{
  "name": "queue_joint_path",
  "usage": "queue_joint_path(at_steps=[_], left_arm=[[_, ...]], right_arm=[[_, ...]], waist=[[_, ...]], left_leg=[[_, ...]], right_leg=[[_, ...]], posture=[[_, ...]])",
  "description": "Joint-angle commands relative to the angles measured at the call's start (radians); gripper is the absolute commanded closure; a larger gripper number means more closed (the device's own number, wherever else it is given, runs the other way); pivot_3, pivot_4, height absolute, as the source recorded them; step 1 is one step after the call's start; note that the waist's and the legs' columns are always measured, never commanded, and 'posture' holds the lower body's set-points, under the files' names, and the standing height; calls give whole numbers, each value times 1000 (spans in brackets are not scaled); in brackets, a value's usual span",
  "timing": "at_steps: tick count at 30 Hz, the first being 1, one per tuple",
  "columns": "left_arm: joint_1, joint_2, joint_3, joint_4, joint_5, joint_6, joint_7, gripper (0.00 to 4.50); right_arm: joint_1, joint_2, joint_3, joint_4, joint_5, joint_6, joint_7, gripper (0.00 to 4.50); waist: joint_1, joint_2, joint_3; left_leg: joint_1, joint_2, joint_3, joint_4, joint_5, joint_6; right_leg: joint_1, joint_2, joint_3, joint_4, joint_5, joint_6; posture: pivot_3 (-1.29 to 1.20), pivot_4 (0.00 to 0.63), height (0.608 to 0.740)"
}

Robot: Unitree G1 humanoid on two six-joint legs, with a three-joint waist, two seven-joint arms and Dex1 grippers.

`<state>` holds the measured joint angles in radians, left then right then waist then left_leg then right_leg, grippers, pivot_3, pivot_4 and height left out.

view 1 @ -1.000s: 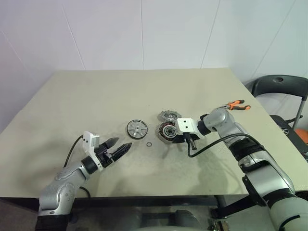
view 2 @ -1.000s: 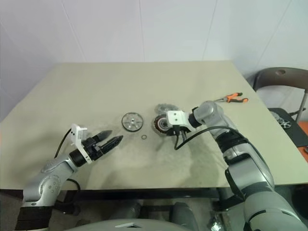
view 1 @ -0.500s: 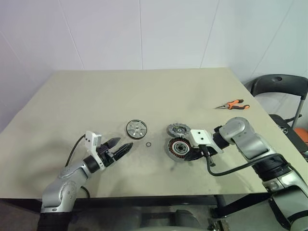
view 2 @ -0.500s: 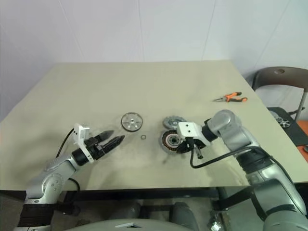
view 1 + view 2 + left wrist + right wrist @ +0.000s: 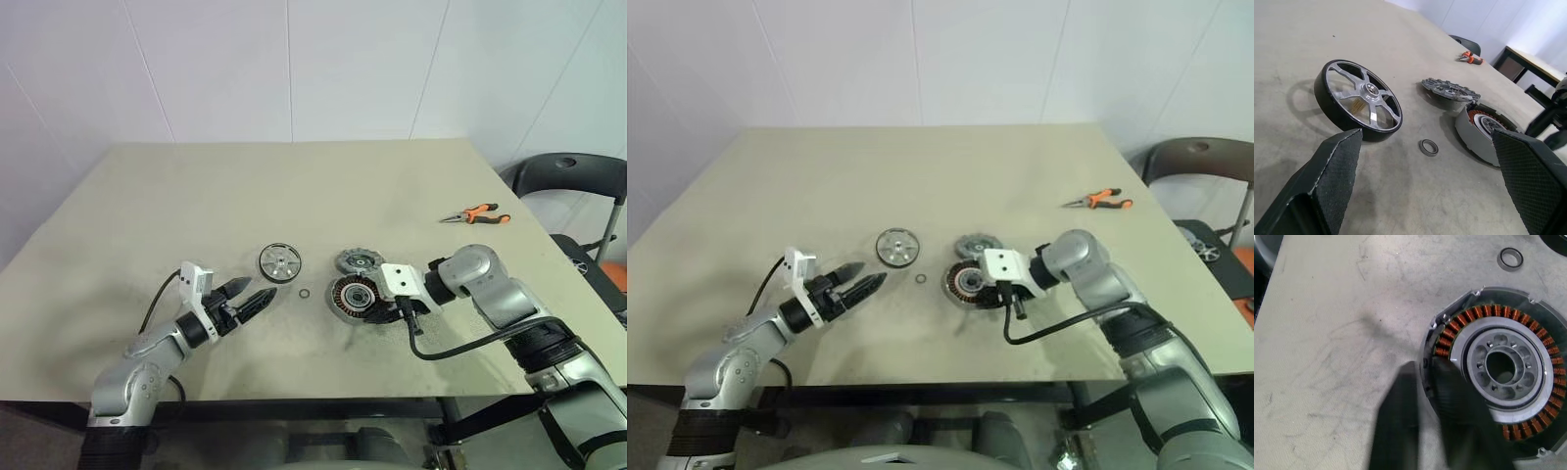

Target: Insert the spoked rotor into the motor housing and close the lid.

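Table (image 5: pixel 196 186): motor housing (image 5: pixel 355 297) and lid newly nearer front edge

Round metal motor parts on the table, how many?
4: silver spoked rotor left, small loose metal ring beside it, grey ribbed lid behind the dark-grey copper-wound motor housing. None seem hidden.

This looks like a workshop or robotics lab. A plain beige worktable with a scuffed top (image 5: pixel 196 196) stands against bare white panelled walls (image 5: pixel 294 69). Loose motor parts lie on it, among them a squat dark-grey housing ringed with copper windings (image 5: pixel 353 297), with orange-handled pliers (image 5: pixel 472 213) nearby. A black office chair (image 5: pixel 568 181) stands beside the table.
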<state>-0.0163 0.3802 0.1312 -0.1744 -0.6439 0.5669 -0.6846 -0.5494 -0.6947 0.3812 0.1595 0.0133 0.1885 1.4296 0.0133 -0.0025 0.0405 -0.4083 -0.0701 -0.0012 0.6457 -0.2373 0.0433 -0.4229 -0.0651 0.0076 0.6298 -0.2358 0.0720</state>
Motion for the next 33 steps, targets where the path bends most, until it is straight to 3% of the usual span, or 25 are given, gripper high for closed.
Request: queue_joint_path(at_steps=[1, 10, 21, 25, 33], left_arm=[[-19, 13, 14, -33, -16, 3, -7, 33], [7, 71, -31, -51, -29, 39, -116, 33], [-189, 26, -106, 320, 269, -279, -59, 33], [-198, -29, -189, 280, 303, -280, -76, 33], [-180, -2, -241, 277, 316, -292, -180, 33]], right_arm=[[-33, 15, -8, -6, 1, 21, -19, 2858], [-48, 24, -57, -9, 43, 95, -61, 2858], [42, 7, -73, -79, 53, 129, -156, 2858], [82, -2, -87, -119, 59, 145, -179, 2858], [116, -14, -106, -143, 62, 164, -215, 2858]], waist=[[0, 0, 0], [-1, 0, 0], [3, 0, 0], [2, 0, 0], [-1, 0, -1]], left_leg=[[0, 0, 0, 0, 0, 0], [0, 0, 0, 0, 0, 0], [0, 0, 0, 0, 0, 0], [0, 0, 0, 0, 0, 0], [0, 0, 0, 0, 0, 0]], right_leg=[[0, 0, 0, 0, 0, 0], [0, 0, 0, 0, 0, 0], [1, -1, -1, 0, 0, 0], [1, -1, -1, -1, 1, 0], [1, -2, -2, 0, 1, 0]], posture=[[0, 0, 740], [0, 0, 740], [0, 0, 740], [0, 0, 740], [0, 0, 740]])
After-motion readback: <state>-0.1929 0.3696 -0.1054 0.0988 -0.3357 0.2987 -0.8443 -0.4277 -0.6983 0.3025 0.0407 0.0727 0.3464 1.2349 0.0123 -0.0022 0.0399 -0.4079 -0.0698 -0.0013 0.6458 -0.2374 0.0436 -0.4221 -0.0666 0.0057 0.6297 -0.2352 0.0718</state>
